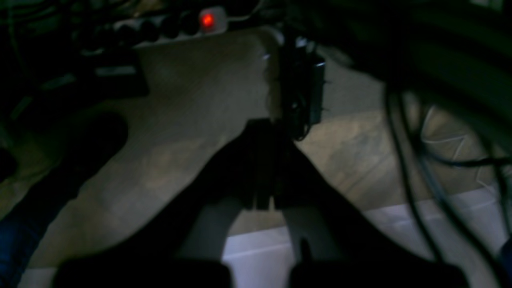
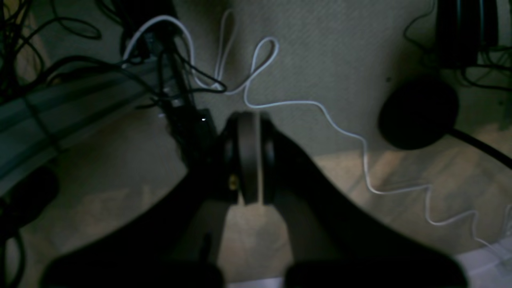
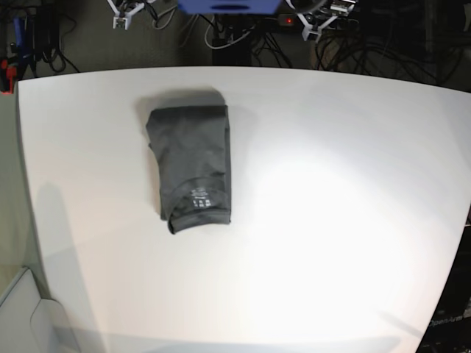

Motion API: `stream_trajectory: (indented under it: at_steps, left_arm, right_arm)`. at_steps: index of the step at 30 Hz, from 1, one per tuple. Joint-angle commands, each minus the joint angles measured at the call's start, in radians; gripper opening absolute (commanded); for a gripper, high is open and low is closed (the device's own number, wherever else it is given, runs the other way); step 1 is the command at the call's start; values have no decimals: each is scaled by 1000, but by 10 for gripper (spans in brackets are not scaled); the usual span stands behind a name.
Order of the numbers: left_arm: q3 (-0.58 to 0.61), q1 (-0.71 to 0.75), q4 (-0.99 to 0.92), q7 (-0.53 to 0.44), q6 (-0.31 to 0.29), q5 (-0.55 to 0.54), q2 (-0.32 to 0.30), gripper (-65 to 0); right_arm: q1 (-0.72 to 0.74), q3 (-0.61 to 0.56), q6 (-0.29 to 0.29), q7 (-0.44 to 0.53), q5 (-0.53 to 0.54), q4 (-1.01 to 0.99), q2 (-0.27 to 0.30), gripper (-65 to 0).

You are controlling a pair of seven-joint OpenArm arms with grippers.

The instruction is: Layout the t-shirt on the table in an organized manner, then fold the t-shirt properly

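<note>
The dark grey t-shirt (image 3: 191, 165) lies folded into a narrow upright rectangle on the left half of the white table (image 3: 338, 220). Its neck end points toward the near edge, and a small white label (image 3: 199, 197) shows there. Neither gripper is over the table. In the left wrist view my left gripper (image 1: 264, 132) hangs over the floor, fingers pressed together and holding nothing. My right gripper (image 2: 252, 132) is also shut and empty above the floor. The shirt appears in neither wrist view.
A power strip with a red light (image 1: 207, 20) and dark cables lie on the floor beyond the left gripper. A white cable (image 2: 280, 104) and a round dark object (image 2: 418, 112) lie under the right gripper. Arm bases (image 3: 316, 18) stand behind the table's far edge.
</note>
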Motion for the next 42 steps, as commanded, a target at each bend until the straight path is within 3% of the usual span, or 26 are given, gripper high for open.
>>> stream_trajectory:
  at_steps: [1,5,14,23,29,42]
  left_arm:
    - [-1,-7,4,-6,11,-2,-11,-649]
    - [1,-15,4,-4,25,-2,-11,-649]
    - [-7,-27,4,-4,54,-5,-11,-648]
    - [-8,-27,-49,-6,54,-7,10,-648]
    - [-10,-29,-58,-6,56,-9,12,-648]
    - [-8,-29,-64,-4,56,-9,18,-648]
  right_arm:
    - [-5,2,-19,11,2,3,1,-649]
    - [-3,0,-101,11,2,3,-28,-649]
    - [-3,2,-187,11,4,3,-31,-648]
    - [14,-5,-179,51,1,0,-46,-648]
    - [12,-80,-179,54,1,0,-45,-648]
    - [14,-80,-179,54,1,0,-45,-647]
